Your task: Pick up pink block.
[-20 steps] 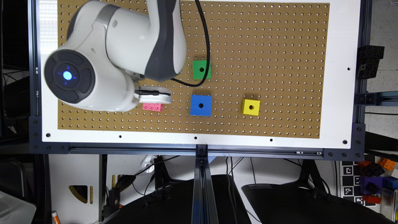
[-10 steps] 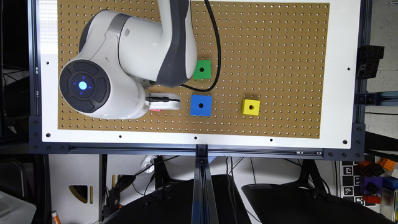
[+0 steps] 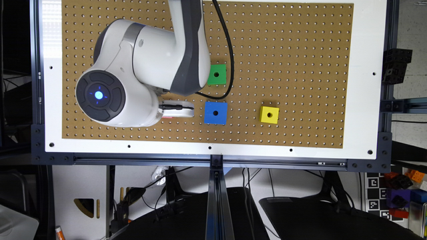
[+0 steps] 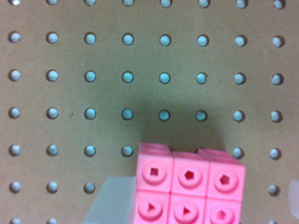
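Seen up close from the wrist view: pink block (image 4: 189, 186), bright glossy plastic, 6 raised round studs in view in a 3-by-2 grid, each stud with a small recess, the shapes varying. Lying flat on the brown pegboard (image 4: 93, 93). Pale blurred fingertip (image 4: 112, 203) just beside 1 side of the block, another pale sliver (image 4: 294, 196) well off the opposite side: gripper spread apart, not clamped on anything.

From the exterior view: white gripper (image 3: 176, 110) low over the pegboard, a thin pink edge (image 3: 168, 117) peeking from beneath it. Blue cube (image 3: 216, 113) just toward the exterior view's right of the gripper, yellow cube (image 3: 269, 115) further right, green cube (image 3: 217, 74) above the blue one.
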You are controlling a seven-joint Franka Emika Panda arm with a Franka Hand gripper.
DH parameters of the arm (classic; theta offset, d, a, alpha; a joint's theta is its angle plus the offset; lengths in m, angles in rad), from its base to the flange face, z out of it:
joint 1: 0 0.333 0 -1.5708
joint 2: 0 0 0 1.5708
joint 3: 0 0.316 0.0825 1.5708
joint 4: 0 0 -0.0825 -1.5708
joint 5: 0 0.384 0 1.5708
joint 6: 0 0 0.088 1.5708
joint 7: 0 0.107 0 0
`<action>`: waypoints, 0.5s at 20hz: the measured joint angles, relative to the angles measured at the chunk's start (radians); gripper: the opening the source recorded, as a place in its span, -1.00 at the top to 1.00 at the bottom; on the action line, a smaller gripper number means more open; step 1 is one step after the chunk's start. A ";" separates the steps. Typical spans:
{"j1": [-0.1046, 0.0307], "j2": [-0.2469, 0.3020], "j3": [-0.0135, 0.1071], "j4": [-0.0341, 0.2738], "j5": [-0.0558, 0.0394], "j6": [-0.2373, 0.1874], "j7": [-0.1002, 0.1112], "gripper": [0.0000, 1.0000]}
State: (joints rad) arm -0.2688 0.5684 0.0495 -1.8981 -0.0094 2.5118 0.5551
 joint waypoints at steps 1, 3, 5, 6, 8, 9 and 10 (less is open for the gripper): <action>0.000 0.003 0.000 0.003 0.0000 0.000 0.000 -1.00; 0.000 0.005 0.000 0.005 0.0000 0.000 0.000 -1.00; -0.001 0.005 0.000 0.005 0.0000 0.000 0.000 -1.00; -0.001 0.005 0.000 0.005 0.0000 0.000 0.000 -1.00; -0.001 0.005 0.000 0.005 0.0000 0.000 0.000 -1.00; -0.001 0.018 0.000 0.005 0.0000 0.005 0.000 -1.00; -0.001 0.035 0.000 0.005 0.0000 0.021 0.000 -1.00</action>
State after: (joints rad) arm -0.2700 0.6031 0.0494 -1.8930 -0.0094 2.5324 0.5551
